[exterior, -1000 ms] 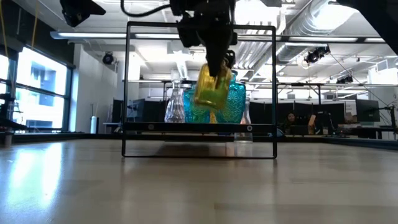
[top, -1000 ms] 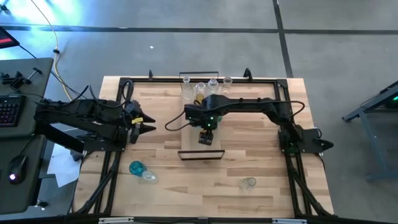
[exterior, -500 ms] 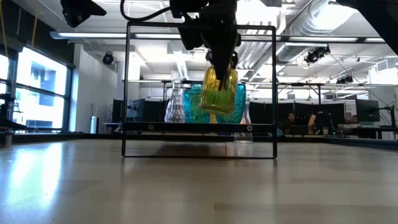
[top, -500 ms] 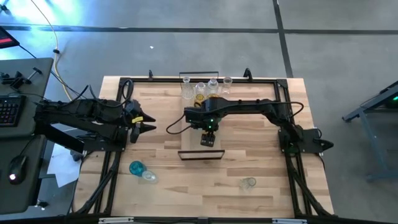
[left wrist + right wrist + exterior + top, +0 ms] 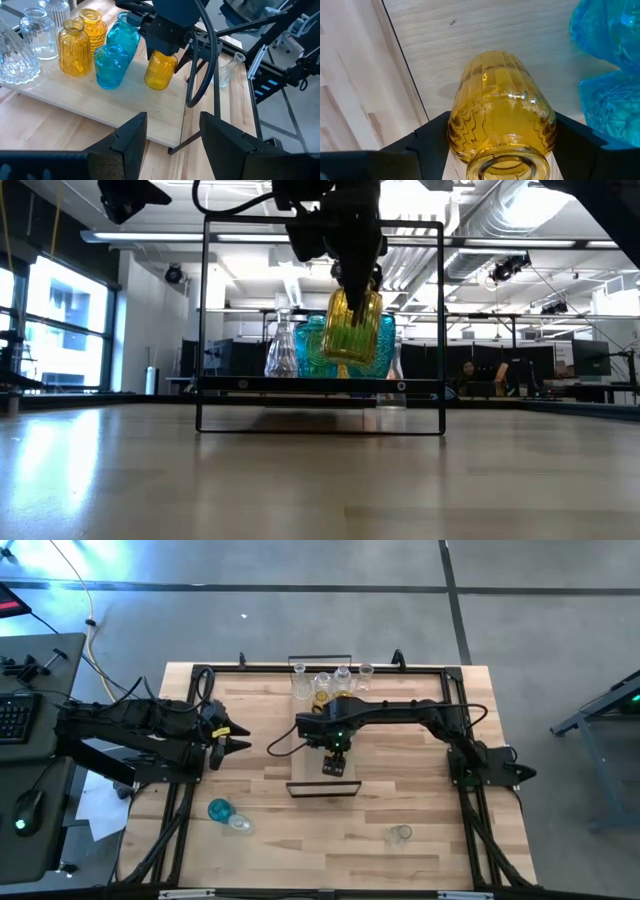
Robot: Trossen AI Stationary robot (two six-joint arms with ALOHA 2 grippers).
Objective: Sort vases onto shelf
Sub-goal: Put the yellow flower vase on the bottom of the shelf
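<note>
My right gripper (image 5: 335, 763) hangs over the near end of the shelf (image 5: 125, 107), shut on an amber-yellow ribbed vase (image 5: 353, 328). Farther along the board stand two teal vases (image 5: 111, 66), two amber vases (image 5: 75, 52) and clear vases (image 5: 37, 35), all on their bases. My left gripper (image 5: 172, 137) waits open at the table's left side (image 5: 232, 737), pointing toward the shelf, with nothing between its fingers. My right gripper pinches the yellow vase's top end, around the wide upper body below the neck, between its two fingers (image 5: 422, 145). The fingers come from above, pointing down. The vase hangs below them, nearly upright, its base (image 5: 156, 86) just above the shelf board.
A teal vase (image 5: 219, 810) and a clear vase (image 5: 240, 824) lie on the table near its front left. Another clear vase (image 5: 400, 834) stands at the front right. The shelf's thin black end frame (image 5: 322, 225) rises around the held vase.
The yellow vase hung tilted a second ago, its base swung aside. It has since come nearly upright under my right gripper and has hung still for the last half second.
</note>
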